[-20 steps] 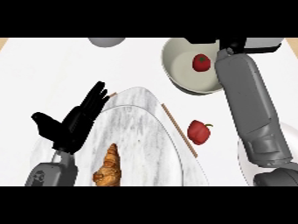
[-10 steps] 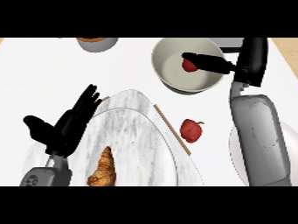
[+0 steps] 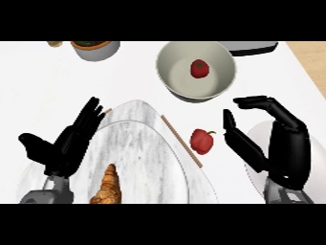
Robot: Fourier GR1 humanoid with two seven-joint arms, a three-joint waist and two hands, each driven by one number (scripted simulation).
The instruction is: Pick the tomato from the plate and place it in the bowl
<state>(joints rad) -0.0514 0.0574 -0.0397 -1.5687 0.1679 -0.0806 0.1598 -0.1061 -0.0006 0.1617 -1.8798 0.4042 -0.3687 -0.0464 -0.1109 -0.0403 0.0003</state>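
Note:
The red tomato (image 3: 200, 68) lies inside the pale bowl (image 3: 172, 81) at the top centre, with nothing touching it. The marble plate (image 3: 147, 148) fills the lower middle and carries a croissant (image 3: 107, 185). My right hand (image 3: 275, 143) is upright at the lower right, well below the bowl, its fingers relaxed and holding nothing. At the plate's left edge my left hand (image 3: 65, 146) rests open, fingers up.
A red pepper (image 3: 202, 140) lies on the counter between the plate and my right hand, next to a thin wooden stick (image 3: 182, 140). A grey pot (image 3: 94, 49) stands at the top left, a grey dish (image 3: 251, 48) at the top right. A white round object (image 3: 323, 158) lies behind the right hand.
My right hand has drawn back from over the bowl to the lower right, empty. The tomato stays in the bowl. The left hand is nearly unmoved.

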